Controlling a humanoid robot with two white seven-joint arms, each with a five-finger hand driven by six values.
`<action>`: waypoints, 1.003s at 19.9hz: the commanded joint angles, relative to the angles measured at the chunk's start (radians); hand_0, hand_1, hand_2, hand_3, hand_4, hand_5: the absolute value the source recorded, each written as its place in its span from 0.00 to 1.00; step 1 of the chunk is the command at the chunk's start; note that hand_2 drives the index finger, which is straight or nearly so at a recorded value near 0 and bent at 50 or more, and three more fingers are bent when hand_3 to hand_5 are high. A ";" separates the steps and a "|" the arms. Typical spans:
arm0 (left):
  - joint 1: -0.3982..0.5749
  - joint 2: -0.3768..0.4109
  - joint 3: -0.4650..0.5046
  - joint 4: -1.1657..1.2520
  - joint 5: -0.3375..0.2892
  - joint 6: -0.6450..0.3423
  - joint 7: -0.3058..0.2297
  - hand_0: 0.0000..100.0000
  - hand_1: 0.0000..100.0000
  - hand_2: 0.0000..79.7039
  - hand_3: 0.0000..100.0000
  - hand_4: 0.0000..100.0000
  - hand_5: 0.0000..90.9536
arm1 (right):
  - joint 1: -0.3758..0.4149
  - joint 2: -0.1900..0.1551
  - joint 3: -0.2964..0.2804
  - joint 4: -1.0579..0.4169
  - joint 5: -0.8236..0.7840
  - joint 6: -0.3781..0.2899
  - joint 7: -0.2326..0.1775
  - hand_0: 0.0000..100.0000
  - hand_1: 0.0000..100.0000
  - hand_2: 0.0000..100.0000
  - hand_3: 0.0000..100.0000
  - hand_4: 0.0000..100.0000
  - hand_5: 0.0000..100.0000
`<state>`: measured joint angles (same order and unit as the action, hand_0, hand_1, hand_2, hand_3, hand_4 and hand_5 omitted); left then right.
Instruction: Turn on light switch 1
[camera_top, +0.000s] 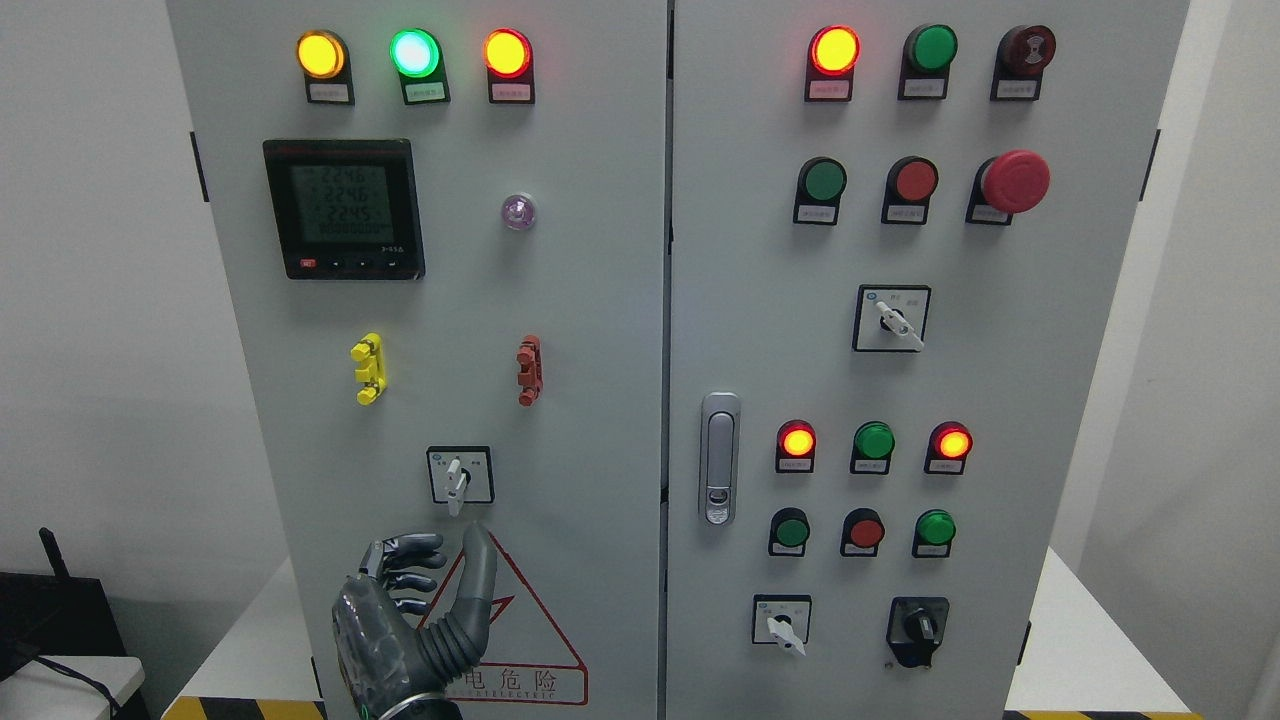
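Observation:
A grey two-door electrical cabinet fills the head view. On the left door, a small rotary selector switch (459, 476) with a white knob sits on a black-framed plate, its knob pointing about straight down. My left hand (455, 548) is just below it, in front of the red warning triangle (520, 640). One digit (478, 570) is stretched up, with its tip a little under the knob and not touching it. The other fingers (408, 563) are half bent to the left and hold nothing. The right arm is out of view.
The left door has three lit lamps (414, 53), a digital meter (343, 208), and yellow (368, 368) and red (529, 370) clips. The right door has a latch handle (719, 458), pushbuttons, a red emergency stop (1015, 181) and more rotary switches (891, 318).

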<state>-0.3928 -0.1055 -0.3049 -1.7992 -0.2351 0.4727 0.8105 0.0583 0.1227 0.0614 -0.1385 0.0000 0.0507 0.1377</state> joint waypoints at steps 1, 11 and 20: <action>-0.040 -0.006 -0.003 0.023 0.005 0.017 0.001 0.16 0.57 0.62 0.64 0.70 0.71 | 0.000 0.000 0.000 -0.001 -0.018 0.000 -0.001 0.12 0.39 0.00 0.00 0.00 0.00; -0.061 -0.006 0.000 0.023 0.010 0.063 0.013 0.16 0.58 0.62 0.64 0.70 0.72 | 0.000 0.000 0.000 0.000 -0.018 0.000 -0.001 0.12 0.39 0.00 0.00 0.00 0.00; -0.086 -0.006 0.017 0.040 0.080 0.064 0.027 0.16 0.59 0.62 0.63 0.70 0.72 | 0.000 0.000 0.000 0.000 -0.017 0.000 0.000 0.12 0.39 0.00 0.00 0.00 0.00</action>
<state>-0.4622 -0.1109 -0.2996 -1.7756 -0.1819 0.5369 0.8343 0.0583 0.1227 0.0613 -0.1387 0.0000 0.0508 0.1374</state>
